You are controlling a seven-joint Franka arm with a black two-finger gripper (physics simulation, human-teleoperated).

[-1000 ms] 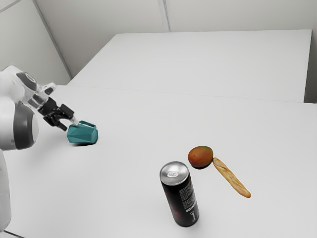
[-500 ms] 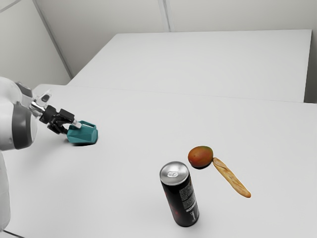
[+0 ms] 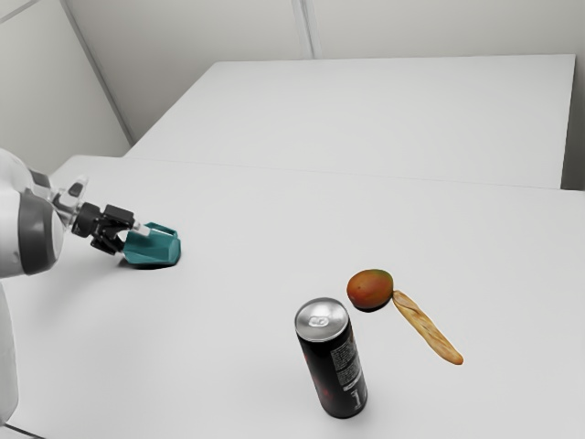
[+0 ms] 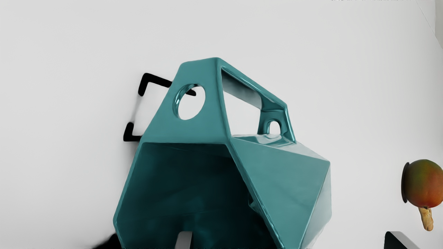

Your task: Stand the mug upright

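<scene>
The teal faceted mug point(image 3: 154, 248) lies on its side at the exterior view's left, with its handle up and its mouth toward the arm. My gripper point(image 3: 133, 236) is right at the mug's mouth end, reaching in low from the exterior view's left. In the wrist view the mug point(image 4: 282, 176) shows its dark hollow inside. There the gripper point(image 4: 289, 240) stands open: one fingertip is in front of the mug's opening, the other outside beyond its side wall. Whether either finger touches the mug I cannot tell.
A black can point(image 3: 334, 366) stands upright nearer the camera in the exterior view. Toward the exterior view's right lie a mango point(image 3: 370, 289) and a baguette point(image 3: 428, 327) on the white table point(image 3: 247, 366), all well apart from the mug.
My hand has sunk lower and levelled out beside the mug, its fingers coming to the mouth end. The mug, can, mango and baguette have stayed in place.
</scene>
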